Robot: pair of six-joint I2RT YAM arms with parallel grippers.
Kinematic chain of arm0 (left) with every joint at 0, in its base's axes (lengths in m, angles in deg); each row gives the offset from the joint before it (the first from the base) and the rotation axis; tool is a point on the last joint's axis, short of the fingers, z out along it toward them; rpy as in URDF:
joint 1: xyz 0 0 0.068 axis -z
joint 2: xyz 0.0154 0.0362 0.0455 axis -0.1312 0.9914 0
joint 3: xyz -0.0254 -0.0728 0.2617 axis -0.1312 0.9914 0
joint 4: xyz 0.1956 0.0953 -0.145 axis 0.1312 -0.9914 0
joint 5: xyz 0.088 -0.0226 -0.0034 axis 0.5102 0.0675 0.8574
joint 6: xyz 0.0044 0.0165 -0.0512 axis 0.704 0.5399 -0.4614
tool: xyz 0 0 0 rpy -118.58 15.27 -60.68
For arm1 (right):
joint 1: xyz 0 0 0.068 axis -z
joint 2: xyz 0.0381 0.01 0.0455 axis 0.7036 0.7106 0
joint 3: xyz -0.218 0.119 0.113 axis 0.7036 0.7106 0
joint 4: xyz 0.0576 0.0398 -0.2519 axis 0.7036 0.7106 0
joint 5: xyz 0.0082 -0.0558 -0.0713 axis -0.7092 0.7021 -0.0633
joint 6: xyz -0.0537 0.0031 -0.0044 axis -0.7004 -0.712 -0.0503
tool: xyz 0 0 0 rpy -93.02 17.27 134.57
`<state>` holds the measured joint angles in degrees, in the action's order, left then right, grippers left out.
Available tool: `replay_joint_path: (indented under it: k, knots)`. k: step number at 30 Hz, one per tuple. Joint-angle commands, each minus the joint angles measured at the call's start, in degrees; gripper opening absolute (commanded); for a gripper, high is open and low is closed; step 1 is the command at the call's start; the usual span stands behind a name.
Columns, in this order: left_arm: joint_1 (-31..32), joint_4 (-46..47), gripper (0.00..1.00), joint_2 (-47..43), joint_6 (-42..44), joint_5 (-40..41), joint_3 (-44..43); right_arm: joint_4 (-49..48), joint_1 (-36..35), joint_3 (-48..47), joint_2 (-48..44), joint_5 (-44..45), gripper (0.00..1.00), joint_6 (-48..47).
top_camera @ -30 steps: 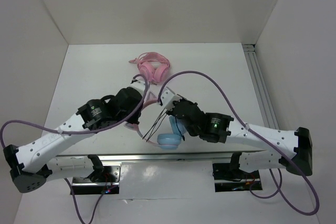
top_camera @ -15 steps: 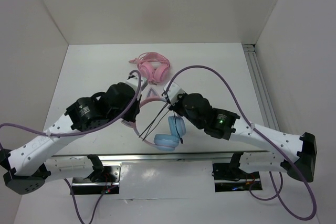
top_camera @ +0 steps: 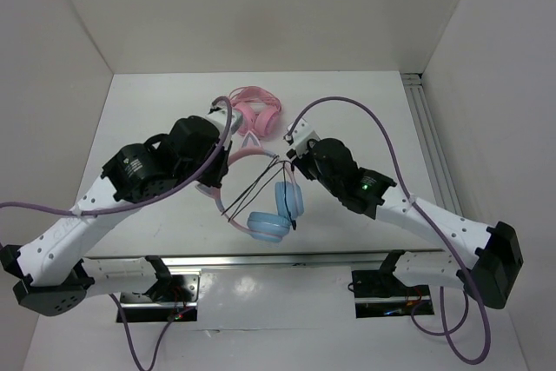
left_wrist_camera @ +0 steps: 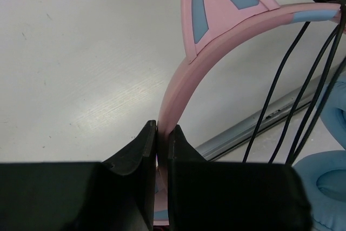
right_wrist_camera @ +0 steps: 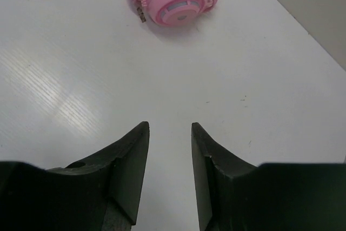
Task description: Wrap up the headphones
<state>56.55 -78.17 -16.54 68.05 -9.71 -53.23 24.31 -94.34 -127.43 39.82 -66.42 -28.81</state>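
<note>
Presently mid-wrap: left end effector [left_wrist_camera: 163, 129] clamps the headband [left_wrist_camera: 179, 82]; right end effector [right_wrist_camera: 169, 128], parted, seemingly empty, has just released the cable [left_wrist_camera: 270, 91].

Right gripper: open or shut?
Open. In the right wrist view the right gripper has its jaws apart, with only bare table between them.

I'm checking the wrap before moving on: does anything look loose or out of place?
Yes: the thin black cable crosses the open arc of the blue-cupped pink-banded cat-ear headphones in several separate strands, away from the band. The left pincer clamps the headband; the right pincer is open, empty.
</note>
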Motion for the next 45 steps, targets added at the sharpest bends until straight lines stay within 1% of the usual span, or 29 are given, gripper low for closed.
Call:
replay_joint_path:
  k: [1, 3, 4, 5, 7, 8, 9, 12, 13, 14, 17, 18, 19, 20, 21, 22, 23, 26, 29, 32, 33, 37, 38, 39, 40, 41, 43, 44, 45]
  knots:
    - [-3.3, 5.6, 0.00, 1.0, 2.5, -2.3, -2.4, -3.7, 1.0, 0.4, -0.2, -2.4, 0.45, 1.5]
    - [-5.7, 6.7, 0.00, 1.7, 3.8, -5.1, -3.1, -3.7, 2.2, 0.9, -0.2, -2.4, 0.46, 2.1]
    - [-8.2, 6.7, 0.00, 3.0, 3.8, -5.8, -4.1, -3.7, 2.3, 0.9, -0.2, -2.4, 0.46, 2.7]
    - [-9.5, 6.7, 0.00, 3.5, 5.3, -6.4, -4.7, -3.7, 3.0, 0.9, -0.2, -2.4, 0.46, 2.7]
    - [-13.0, 6.7, 0.00, 4.7, 5.9, -7.1, -5.7, -3.7, 3.8, 0.9, -0.2, -2.4, 0.49, 3.3]
    - [-14.0, 6.2, 0.00, 5.4, 6.6, -8.1, -6.5, -3.7, 4.6, 0.9, -0.2, -1.7, 0.59, 3.9]
    - [-15.0, 6.2, 0.00, 6.2, 6.6, -8.7, -6.5, -3.7, 5.8, 1.4, -0.2, -1.7, 0.63, 3.9]
    - [-18.9, 7.8, 0.00, 6.2, 6.6, -13.7, -6.5, -3.7, 7.2, 1.4, -0.2, -1.7, 0.71, 5.3]
    - [-19.7, 8.4, 0.00, 6.2, 6.6, -15.8, -5.8, -3.2, 7.7, 0.9, 0.3, -1.7, 0.72, 5.3]
    - [-21.1, 9.0, 0.00, 6.2, 6.6, -15.8, -5.0, -3.2, 7.7, 0.9, 0.3, 0.3, 0.72, 5.9]
    - [-23.4, 10.3, 0.00, 6.2, 5.3, -16.6, -3.4, -2.6, 9.6, 0.4, 0.3, 1.7, 0.74, 7.3]
    - [-23.4, 10.8, 0.00, 6.8, 5.3, -16.6, -3.4, -2.6, 11.1, 0.4, -0.8, 2.6, 0.76, 7.3]
    - [-24.1, 11.4, 0.00, 7.3, 4.0, -15.3, -2.0, -1.5, 13.2, -1.0, -1.6, 3.4, 0.82, 9.3]
    - [-24.9, 11.4, 0.00, 7.3, 3.5, -14.7, -1.9, -0.5, 13.2, -1.8, -1.6, 3.4, 0.86, 10.2]
    - [-24.9, 11.4, 0.00, 8.0, 2.9, -14.6, -1.2, 1.2, 16.0, -3.1, -1.6, 2.8, 0.88, 11.4]
    - [-25.5, 11.9, 0.00, 8.8, 2.2, -13.8, -1.2, 5.1, 17.2, -5.6, -1.6, 2.8, 0.89, 12.9]
    - [-25.5, 12.0, 0.00, 8.8, 1.6, -13.8, -0.6, 6.7, 18.3, -6.8, -1.6, 5.7, 0.90, 16.6]
    - [-25.5, 13.8, 0.00, 10.1, 0.0, -13.8, -0.1, 12.1, 22.5, -9.8, -2.5, 8.9, 0.90, 23.8]
    - [-25.5, 15.0, 0.00, 12.0, -2.3, -13.8, -0.1, 15.4, 24.0, -12.5, -5.0, 12.3, 0.91, 28.2]
    - [-23.4, 16.5, 0.00, 14.9, -5.2, -11.5, -1.0, 20.0, 24.0, -15.7, -5.8, 13.0, 0.91, 30.1]
    - [-21.3, 17.5, 0.00, 17.4, -6.7, -11.0, -1.6, 20.9, 24.0, -17.7, -5.8, 11.2, 0.91, 30.6]
    - [-15.5, 18.0, 0.00, 25.5, -10.0, -8.3, -8.4, 24.4, 24.0, -20.6, -5.8, 8.5, 0.93, 30.6]
    - [-13.6, 17.3, 0.00, 30.7, -10.7, -7.7, -12.6, 25.5, 24.0, -21.3, -5.8, 8.5, 0.93, 30.6]
    - [-12.9, 16.0, 0.00, 33.6, -12.8, -6.9, -15.0, 25.5, 24.0, -22.0, -5.8, 8.5, 0.93, 30.6]
    - [-12.4, 15.0, 0.00, 36.5, -14.4, -6.4, -17.7, 26.5, 24.0, -22.0, -6.4, 8.5, 0.94, 30.6]
    - [-11.8, 14.0, 0.00, 42.6, -16.0, -5.3, -23.3, 28.6, 24.0, -22.8, -7.2, 9.3, 0.94, 30.6]
    - [-11.1, 11.3, 0.00, 48.5, -21.0, -4.7, -29.2, 30.8, 24.0, -24.1, -8.9, 9.8, 0.94, 32.5]
    - [-10.5, 11.2, 0.00, 51.1, -21.9, -4.7, -34.7, 31.4, 24.0, -24.7, -9.8, 9.8, 0.94, 33.1]
    - [-9.8, 11.2, 0.00, 56.6, -22.6, -4.7, -37.3, 31.4, 24.0, -24.7, -10.7, 9.3, 0.94, 33.1]
